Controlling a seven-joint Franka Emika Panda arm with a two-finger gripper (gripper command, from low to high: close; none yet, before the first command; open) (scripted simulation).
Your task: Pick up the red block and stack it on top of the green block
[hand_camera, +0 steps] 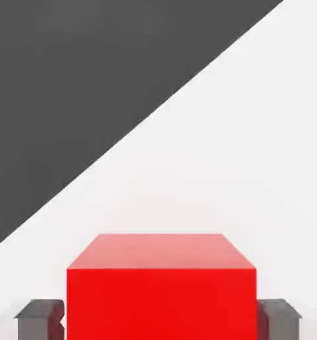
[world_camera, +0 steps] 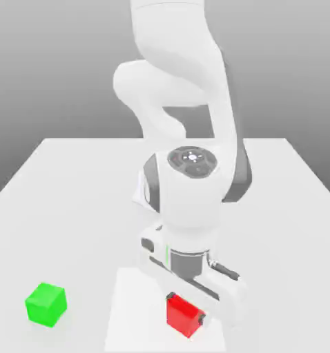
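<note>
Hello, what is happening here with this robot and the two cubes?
A white robot arm has reached down to the red block on the white table. Its gripper has the jaws shut on the block's two sides. The green block sits apart, toward the exterior view's left, with nothing on it yet.

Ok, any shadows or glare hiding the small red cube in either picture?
Exterior view: even light, no glare, small bright red cube crisp under the gripper. Hand view: cube evenly lit between dark fingers, nothing shading it.
</note>
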